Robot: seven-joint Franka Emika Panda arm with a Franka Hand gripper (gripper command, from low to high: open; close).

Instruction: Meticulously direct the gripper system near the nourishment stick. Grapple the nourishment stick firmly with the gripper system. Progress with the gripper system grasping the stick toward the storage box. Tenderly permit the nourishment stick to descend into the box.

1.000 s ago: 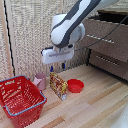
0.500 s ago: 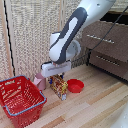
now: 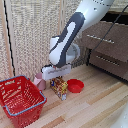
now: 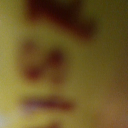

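A brown wooden cabinet with drawers stands behind everything, on the far side of the snack pack from the basket. A white robot arm reaches down from above the cabinet. A red lattice basket with a grey-blue rim sits on the wooden floor, near the pack. The gripper is low over a yellow-orange snack pack; whether its fingers are closed on it cannot be told. A small red bowl lies just beside the pack. A pink cup stands between pack and basket. The wrist camera sees only blurred yellow wrapper with red marks.
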